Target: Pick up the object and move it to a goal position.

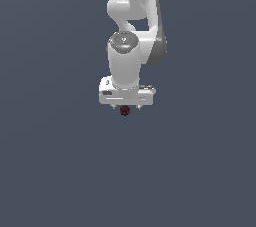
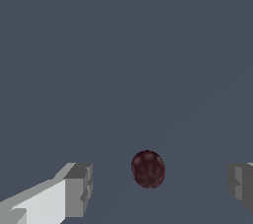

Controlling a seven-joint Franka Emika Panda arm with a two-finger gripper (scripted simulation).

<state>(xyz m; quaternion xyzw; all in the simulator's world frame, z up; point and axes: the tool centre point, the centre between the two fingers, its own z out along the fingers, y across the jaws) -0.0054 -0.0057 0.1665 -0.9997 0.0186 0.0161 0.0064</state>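
The object [image 2: 147, 169] is a small dark red, bumpy, roundish lump. In the wrist view it lies between my two grey fingertips, with a clear gap to each side. My gripper [image 2: 158, 184] is open around it. In the exterior view the object [image 1: 124, 110] peeks out just under the white hand, and my gripper [image 1: 125, 109] is mostly hidden behind the hand's body. The white arm rises above it toward the top of that view.
A plain dark grey-blue surface [image 1: 60, 171] fills both views. No other object, container or edge shows.
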